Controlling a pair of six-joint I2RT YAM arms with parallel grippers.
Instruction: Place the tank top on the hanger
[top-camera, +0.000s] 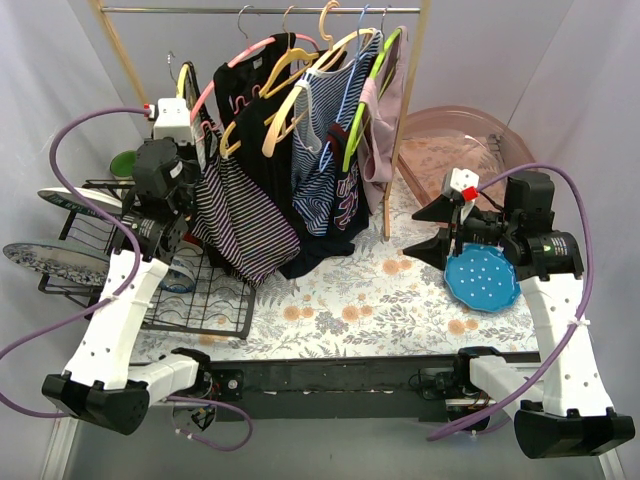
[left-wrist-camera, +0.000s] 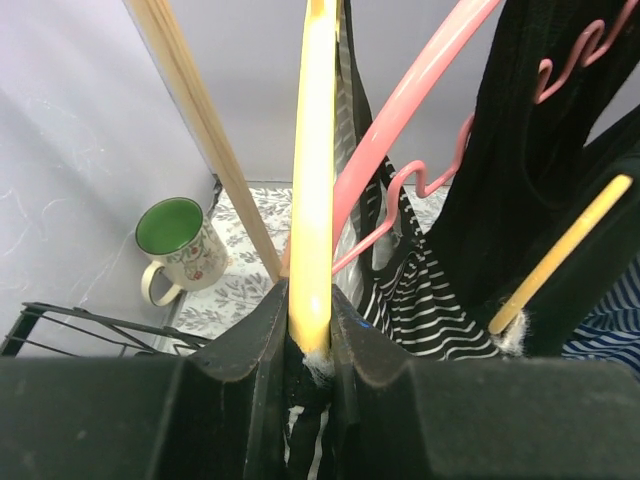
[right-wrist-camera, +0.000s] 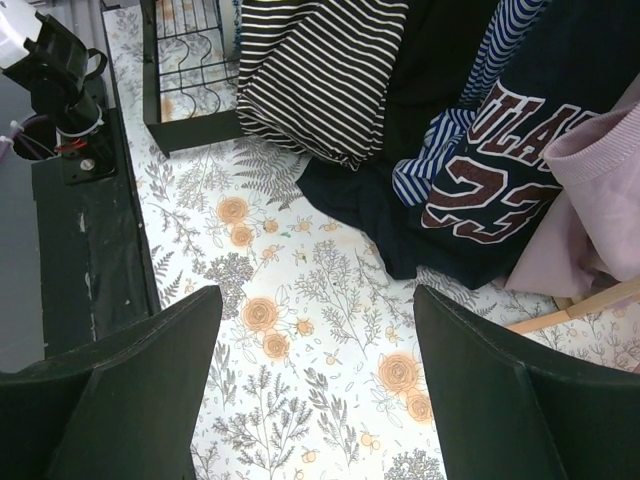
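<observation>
**Left arm grips the yellow hanger at the rack; right arm waits open over the table**

Top view: A clothes rail (top-camera: 260, 10) crosses the back of the table, crowded with hangers and garments. The left gripper (top-camera: 195, 150) is raised at the rail's left end, beside the pale-yellow hanger (top-camera: 184, 82). From here I cannot tell how its jaws stand. The tank top (top-camera: 240, 215), black with thin pale stripes, hangs down from just beside that gripper. Its lower edge reaches the floral tablecloth (top-camera: 350, 310), next to a black wire dish rack (top-camera: 200, 290). The right gripper (top-camera: 432, 230) hovers over the right side of the table with its jaws spread. It is near a blue perforated disc (top-camera: 482, 280) and well apart from the clothes.

Left wrist view: The jaws are pinching the hanger's yellow bar (left-wrist-camera: 310, 200), which runs straight up from between them. A pink hanger (left-wrist-camera: 400, 110) slants just to its right. Striped tank top fabric (left-wrist-camera: 430, 310) lies behind and below it. A mug with a green inside (left-wrist-camera: 180, 245) stands on the cloth by a wooden post (left-wrist-camera: 205, 130).

Right wrist view: The two fingers (right-wrist-camera: 130, 390) stand wide apart with nothing between them, above the floral cloth. The tank top's striped hem (right-wrist-camera: 320, 80) lies at the top of the view. Beside it is a navy jersey marked 23 (right-wrist-camera: 480, 190).
</observation>
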